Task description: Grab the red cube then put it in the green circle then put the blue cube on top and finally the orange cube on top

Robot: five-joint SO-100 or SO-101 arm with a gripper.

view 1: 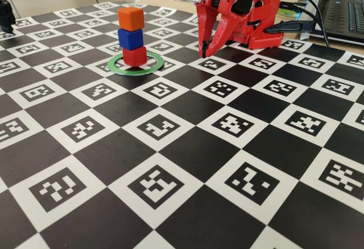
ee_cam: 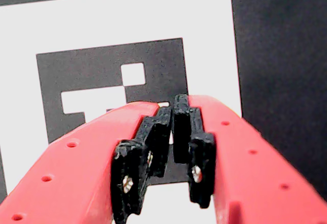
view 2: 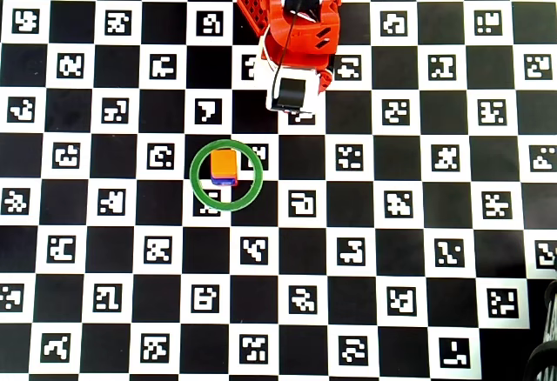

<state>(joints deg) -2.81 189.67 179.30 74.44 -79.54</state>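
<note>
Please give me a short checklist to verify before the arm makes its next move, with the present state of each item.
1. Red cube inside the green circle: ok.
2. Blue cube on the red one: ok.
3. Orange cube on top: ok, though slightly offset.
4. Claw apart from the stack: ok, it is to the right in the fixed view.
5. Claw holds nothing: ok, the jaws are closed and empty in the wrist view.
6. Tower firmly balanced: cannot tell.
</note>
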